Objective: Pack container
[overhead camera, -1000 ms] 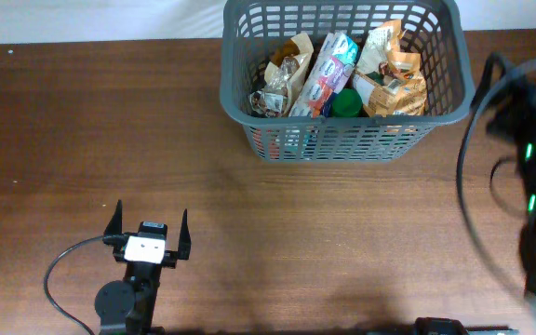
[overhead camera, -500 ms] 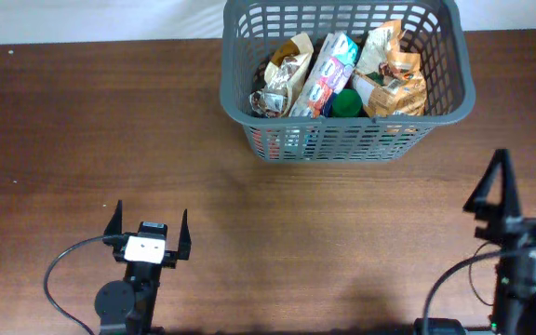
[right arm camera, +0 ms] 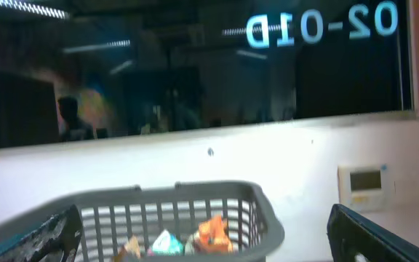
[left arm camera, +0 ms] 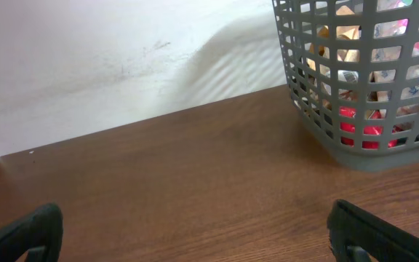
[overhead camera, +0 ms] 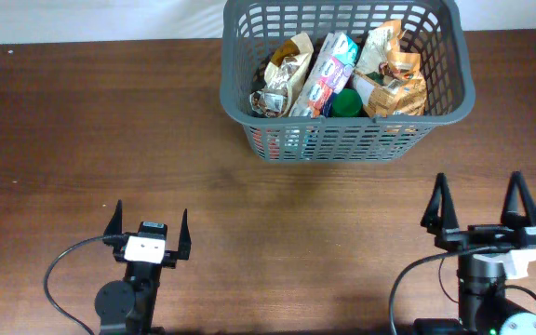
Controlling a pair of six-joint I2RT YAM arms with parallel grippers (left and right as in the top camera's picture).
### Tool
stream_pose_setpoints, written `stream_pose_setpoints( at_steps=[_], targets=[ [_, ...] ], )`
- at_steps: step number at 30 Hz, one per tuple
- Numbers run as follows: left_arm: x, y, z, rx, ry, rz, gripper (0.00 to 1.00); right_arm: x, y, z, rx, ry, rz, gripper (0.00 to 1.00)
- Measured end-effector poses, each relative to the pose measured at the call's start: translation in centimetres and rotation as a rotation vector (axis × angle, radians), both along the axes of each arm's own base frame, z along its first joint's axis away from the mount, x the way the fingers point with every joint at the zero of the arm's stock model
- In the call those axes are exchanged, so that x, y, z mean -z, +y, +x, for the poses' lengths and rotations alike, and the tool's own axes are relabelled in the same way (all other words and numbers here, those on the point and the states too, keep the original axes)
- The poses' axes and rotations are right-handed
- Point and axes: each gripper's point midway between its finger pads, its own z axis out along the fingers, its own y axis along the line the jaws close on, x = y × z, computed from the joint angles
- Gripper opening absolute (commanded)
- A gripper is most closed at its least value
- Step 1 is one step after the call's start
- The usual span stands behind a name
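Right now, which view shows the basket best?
Overhead: it looks down into the basket, showing its rim, slotted walls and the packets inside. The left wrist view catches only one corner from the side, cut off at the frame edge. The right wrist view shows it low, small and dim.

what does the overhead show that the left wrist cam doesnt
Only the overhead shows the right tool, open and empty, and the green cap among the packets, seen from above. Only the left wrist view shows faint scuff marks on the white wall. Both show the container, the wooden table and the open left tool.
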Motion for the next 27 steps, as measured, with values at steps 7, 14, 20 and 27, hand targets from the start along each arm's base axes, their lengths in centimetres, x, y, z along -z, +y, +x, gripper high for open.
stream_pose_setpoints(
  at_steps=[7,14,20,27],
  targets=[
    [0.0,0.0,0.0,0.000,0.000,0.000,0.99,4.4,0.0,1.3,0.002,0.074,-0.002,0.99],
    [0.0,0.0,0.0,0.000,0.000,0.000,0.99,7.7,-0.1,2.3,0.002,0.142,0.000,0.99],
    [0.0,0.0,0.0,0.000,0.000,0.000,0.99,10.2,-0.1,2.9,0.001,0.193,0.002,0.99],
    [0.0,0.0,0.0,0.000,0.000,0.000,0.99,12.5,-0.1,3.0,0.001,0.224,0.003,0.99]
  ],
)
